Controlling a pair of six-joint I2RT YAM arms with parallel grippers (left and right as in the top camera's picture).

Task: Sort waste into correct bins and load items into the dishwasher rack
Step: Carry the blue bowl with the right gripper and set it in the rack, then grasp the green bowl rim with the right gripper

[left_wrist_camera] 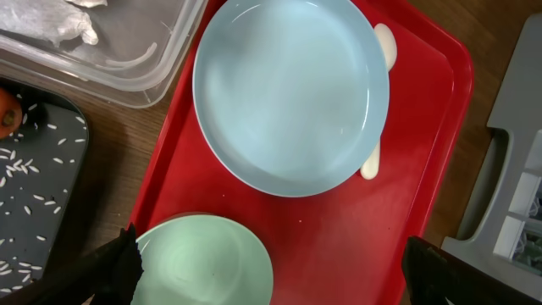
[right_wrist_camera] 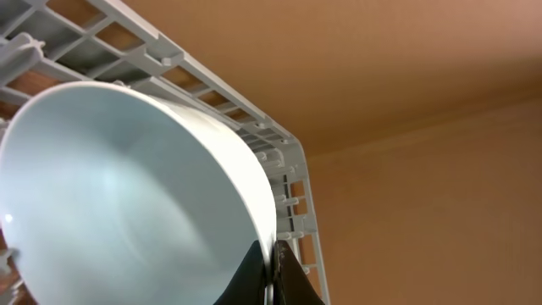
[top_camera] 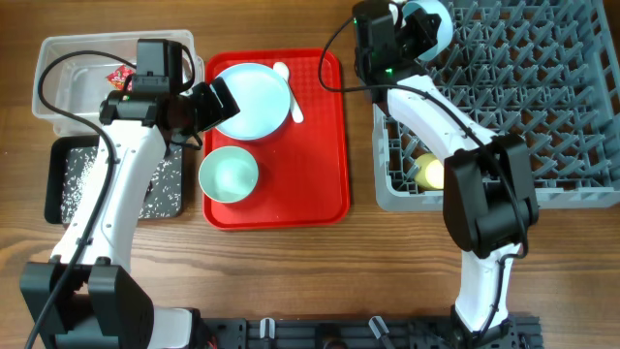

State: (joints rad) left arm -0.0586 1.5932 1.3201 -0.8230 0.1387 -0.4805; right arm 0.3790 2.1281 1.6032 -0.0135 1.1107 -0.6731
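Observation:
My right gripper is shut on the rim of the pale blue bowl and holds it tilted over the far left corner of the grey dishwasher rack; the bowl shows at the top in the overhead view. A small yellow cup lies in the rack's front left. My left gripper is open and empty above the red tray, over the left edge of the pale blue plate. The large pale blue plate lies on the tray with the white spoon at its edge.
The clear tub at the far left holds a red-and-white wrapper and white tissue. The black tray in front of it holds rice grains and an orange carrot.

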